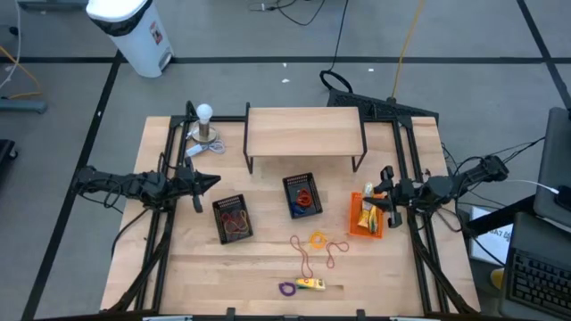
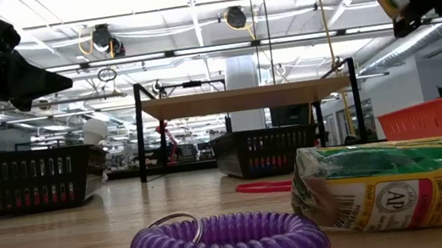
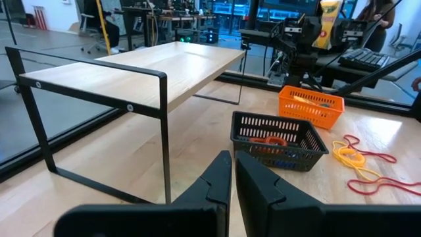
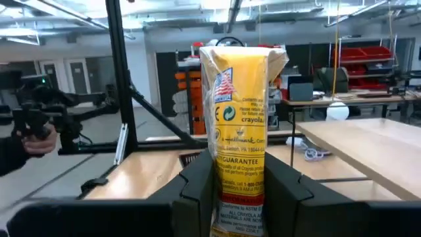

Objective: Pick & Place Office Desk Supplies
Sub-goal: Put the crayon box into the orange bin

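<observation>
The right gripper is clamped on a yellow packet. The packet stands upright (printed text, crinkled top) above the orange basket.

Right gripper: dark fingers clamped on a yellow packet, glossy wrap with green and dark print plus a small red-white-blue mark.
Just below it, orange basket holding more yellow.
Toward the left arm from there: black mesh basket with red and blue loops inside.
Black mesh basket nearest the left gripper (dark, fingers together): red and orange loops.
Loose on the light wood table: yellow loop, red loops, purple coil, yellow packet with green band.
</observation>
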`<state>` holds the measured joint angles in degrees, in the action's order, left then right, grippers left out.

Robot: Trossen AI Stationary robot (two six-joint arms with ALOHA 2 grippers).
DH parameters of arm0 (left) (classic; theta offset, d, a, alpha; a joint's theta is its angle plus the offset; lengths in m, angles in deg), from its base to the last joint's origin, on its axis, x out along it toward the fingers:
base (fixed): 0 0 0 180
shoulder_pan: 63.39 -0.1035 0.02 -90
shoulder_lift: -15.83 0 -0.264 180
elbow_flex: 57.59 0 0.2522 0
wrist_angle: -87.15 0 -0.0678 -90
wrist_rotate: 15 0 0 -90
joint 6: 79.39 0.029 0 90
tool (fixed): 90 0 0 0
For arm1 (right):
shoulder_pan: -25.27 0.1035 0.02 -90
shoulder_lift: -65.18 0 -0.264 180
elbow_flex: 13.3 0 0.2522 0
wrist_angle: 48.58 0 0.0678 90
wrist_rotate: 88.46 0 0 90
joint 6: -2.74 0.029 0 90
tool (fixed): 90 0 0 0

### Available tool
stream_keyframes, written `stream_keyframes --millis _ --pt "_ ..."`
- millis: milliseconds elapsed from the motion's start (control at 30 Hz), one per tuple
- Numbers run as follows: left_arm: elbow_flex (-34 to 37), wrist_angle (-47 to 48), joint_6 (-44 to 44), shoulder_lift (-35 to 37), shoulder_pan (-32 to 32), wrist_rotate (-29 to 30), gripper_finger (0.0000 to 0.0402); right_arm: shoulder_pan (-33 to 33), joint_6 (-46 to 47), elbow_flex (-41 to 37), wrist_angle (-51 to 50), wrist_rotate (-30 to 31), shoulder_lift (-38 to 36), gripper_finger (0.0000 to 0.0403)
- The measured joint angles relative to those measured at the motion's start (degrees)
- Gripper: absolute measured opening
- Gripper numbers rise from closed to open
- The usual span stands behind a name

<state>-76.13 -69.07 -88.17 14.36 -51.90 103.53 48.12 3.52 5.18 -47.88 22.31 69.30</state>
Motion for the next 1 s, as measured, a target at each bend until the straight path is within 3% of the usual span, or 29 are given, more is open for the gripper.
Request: stream_keyframes --millis 167,533,700,1000 --pt "0.00 0.00 0.00 0.00 0.00 -0.03 0.0021 0.14 0.96 9.66 -9.46 -2.94 3.75 0.0084" --pt "0.00 0.00 -0.15 0.00 0.00 -0.07 0.0021 0.13 16.21 33.41 -42.22 -3.00 27.70 0.0084" --pt "0.00 0.00 0.00 -0.02 0.00 -0.05 0.0021 -0.08 23.68 37.22 -50.64 -5.91 35.61 0.0084" --pt "0.00 0.00 -0.01 -0.01 0.01 -0.02 0.0021 -1.53 43.17 36.78 -58.37 -9.02 44.56 0.0084"
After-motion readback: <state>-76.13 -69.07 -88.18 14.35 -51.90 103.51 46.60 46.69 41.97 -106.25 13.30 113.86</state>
